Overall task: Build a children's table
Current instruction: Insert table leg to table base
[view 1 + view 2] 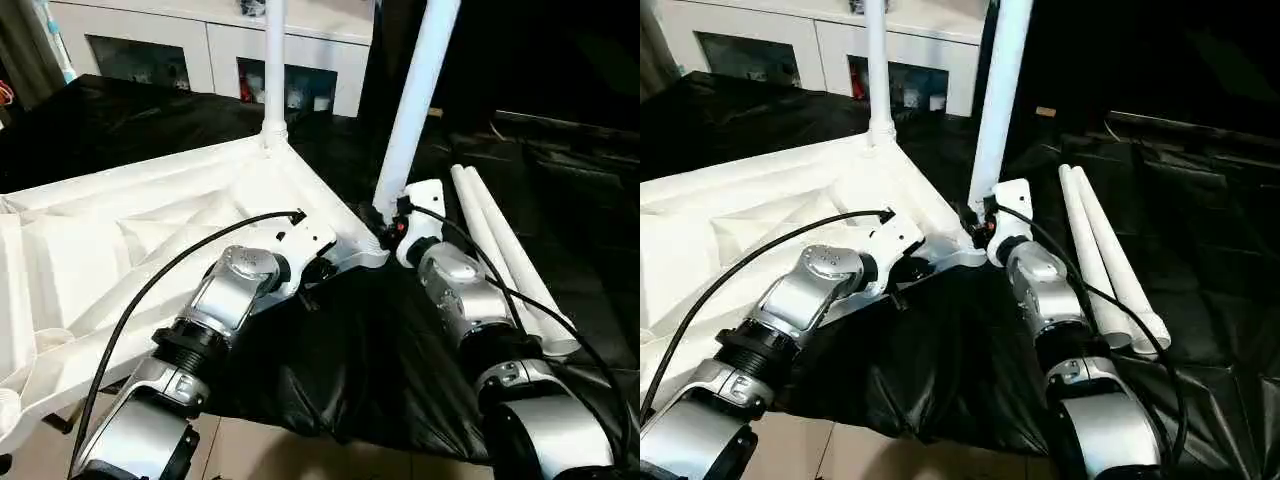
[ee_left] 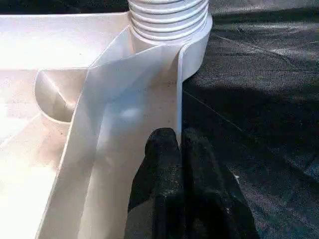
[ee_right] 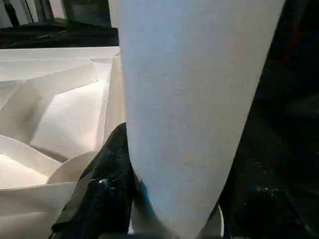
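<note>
Left eye view: table top (image 1: 120,240) lies upside down on black cloth (image 1: 360,370), one leg (image 1: 274,60) already upright in the far socket. Right gripper (image 1: 392,228) pinches a second leg (image 1: 420,100) near its base, tilted over the near right corner socket. Left gripper (image 1: 308,262), fingers (image 2: 169,164) pressed together, braces the rim. Two spare legs (image 1: 500,250) lie at right. Judgement: plastic is light, stiff and smooth; grip legs low, steady the top by its rim.
</note>
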Available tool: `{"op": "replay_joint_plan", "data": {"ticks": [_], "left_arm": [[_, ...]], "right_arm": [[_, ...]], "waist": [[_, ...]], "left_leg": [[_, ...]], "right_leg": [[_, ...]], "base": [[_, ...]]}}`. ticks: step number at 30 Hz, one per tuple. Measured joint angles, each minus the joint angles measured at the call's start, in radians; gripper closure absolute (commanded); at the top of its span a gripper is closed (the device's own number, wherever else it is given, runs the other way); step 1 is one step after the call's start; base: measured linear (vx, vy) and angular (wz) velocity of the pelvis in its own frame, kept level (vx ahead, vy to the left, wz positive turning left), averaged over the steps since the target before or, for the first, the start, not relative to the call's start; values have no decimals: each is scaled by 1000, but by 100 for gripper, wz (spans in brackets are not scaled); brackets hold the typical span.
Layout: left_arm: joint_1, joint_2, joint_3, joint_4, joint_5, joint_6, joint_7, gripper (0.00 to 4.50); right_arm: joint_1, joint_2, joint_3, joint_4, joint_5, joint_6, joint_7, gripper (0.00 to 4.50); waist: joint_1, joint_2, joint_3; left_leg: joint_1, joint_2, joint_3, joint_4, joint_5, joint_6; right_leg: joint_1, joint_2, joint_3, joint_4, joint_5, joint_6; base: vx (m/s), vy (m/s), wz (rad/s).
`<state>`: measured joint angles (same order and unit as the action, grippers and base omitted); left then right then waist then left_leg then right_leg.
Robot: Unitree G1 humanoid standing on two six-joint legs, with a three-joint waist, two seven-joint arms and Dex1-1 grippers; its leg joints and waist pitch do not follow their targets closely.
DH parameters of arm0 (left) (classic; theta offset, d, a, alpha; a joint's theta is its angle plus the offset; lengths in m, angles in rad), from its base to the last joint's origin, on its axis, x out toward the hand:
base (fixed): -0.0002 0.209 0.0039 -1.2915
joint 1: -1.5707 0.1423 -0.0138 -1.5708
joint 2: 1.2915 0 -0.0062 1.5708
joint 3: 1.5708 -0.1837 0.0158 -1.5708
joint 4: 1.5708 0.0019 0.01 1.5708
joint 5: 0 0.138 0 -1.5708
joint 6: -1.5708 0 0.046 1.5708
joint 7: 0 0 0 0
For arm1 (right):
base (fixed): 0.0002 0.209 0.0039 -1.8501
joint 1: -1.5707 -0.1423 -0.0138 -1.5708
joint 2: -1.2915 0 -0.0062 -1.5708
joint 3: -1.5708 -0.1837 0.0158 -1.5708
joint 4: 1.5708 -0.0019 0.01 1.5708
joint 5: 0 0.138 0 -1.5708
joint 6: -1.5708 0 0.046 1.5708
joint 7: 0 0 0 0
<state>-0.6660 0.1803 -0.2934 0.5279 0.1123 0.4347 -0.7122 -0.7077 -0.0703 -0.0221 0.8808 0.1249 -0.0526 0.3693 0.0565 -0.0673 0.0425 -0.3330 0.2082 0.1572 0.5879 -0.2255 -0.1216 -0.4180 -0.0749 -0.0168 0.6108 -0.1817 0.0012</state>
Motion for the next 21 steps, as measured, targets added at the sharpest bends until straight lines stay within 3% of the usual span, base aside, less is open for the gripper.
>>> {"op": "replay_joint_plan", "data": {"ticks": [11,16,21], "left_arm": [[0,10,-7,0,0,-15,-8,450],[3,42,-19,-3,-4,-59,-73,450],[31,109,-35,-33,-27,-129,-200,450]], "right_arm": [[-2,-1,-12,8,0,-8,20,263],[13,-39,-22,-17,34,7,155,263],[69,-120,6,-103,74,63,401,263]], "waist": [[0,0,0],[1,0,0],[3,0,0]], "left_leg": [[0,0,0,0,0,0],[-1,0,0,-1,0,2],[-1,1,0,-2,2,7]], "right_leg": [[0,0,0,0,0,0],[-1,0,0,-1,-1,0],[-1,0,-1,-1,-3,-1]], "base": [[0,0,0],[0,0,0],[0,0,0]]}}
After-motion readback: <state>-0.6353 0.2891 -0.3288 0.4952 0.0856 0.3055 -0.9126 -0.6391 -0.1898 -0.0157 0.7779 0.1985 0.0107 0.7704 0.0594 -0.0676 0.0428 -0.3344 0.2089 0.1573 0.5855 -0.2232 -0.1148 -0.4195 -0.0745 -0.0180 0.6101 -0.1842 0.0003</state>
